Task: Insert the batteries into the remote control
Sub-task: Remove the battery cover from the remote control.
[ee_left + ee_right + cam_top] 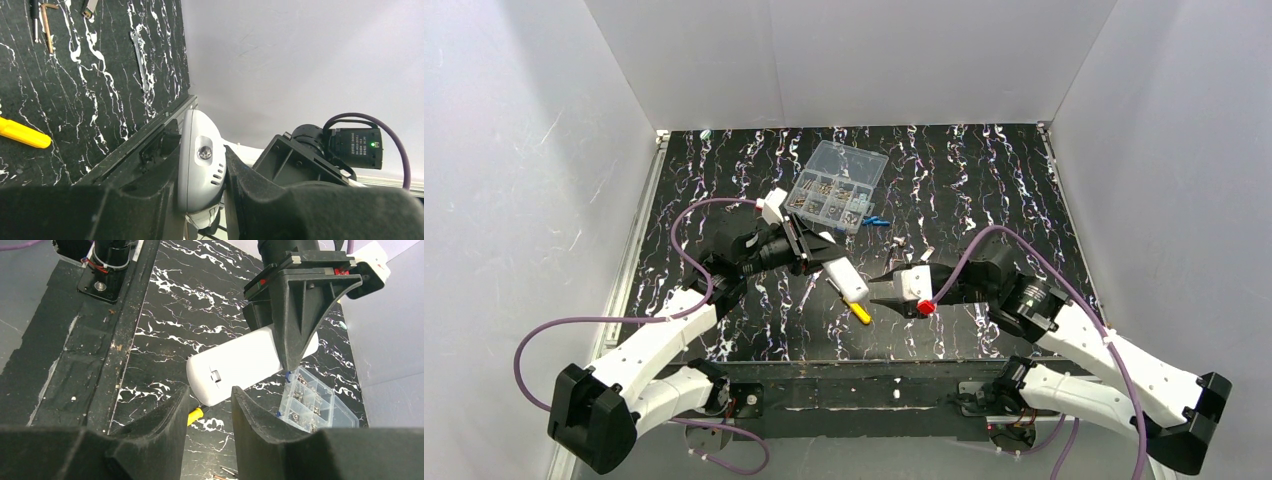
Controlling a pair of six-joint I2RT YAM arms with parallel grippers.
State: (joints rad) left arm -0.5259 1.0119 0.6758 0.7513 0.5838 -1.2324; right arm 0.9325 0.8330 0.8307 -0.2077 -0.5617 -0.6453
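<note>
My left gripper is shut on the white remote control and holds it tilted above the table. In the left wrist view the remote control is clamped edge-on between both fingers. In the right wrist view the remote control shows a small latch on its face. Its rounded end sits just beyond my right gripper. The right gripper's jaws stand apart with nothing between them. From above, my right gripper points at the remote's lower end. A small blue-handled tool lies beside the clear box.
A clear compartment box of small screws stands at the back centre, and the same box shows in the right wrist view. A yellow screwdriver handle lies under the remote's end. Small hand tools lie on the black marbled table. White walls enclose the table.
</note>
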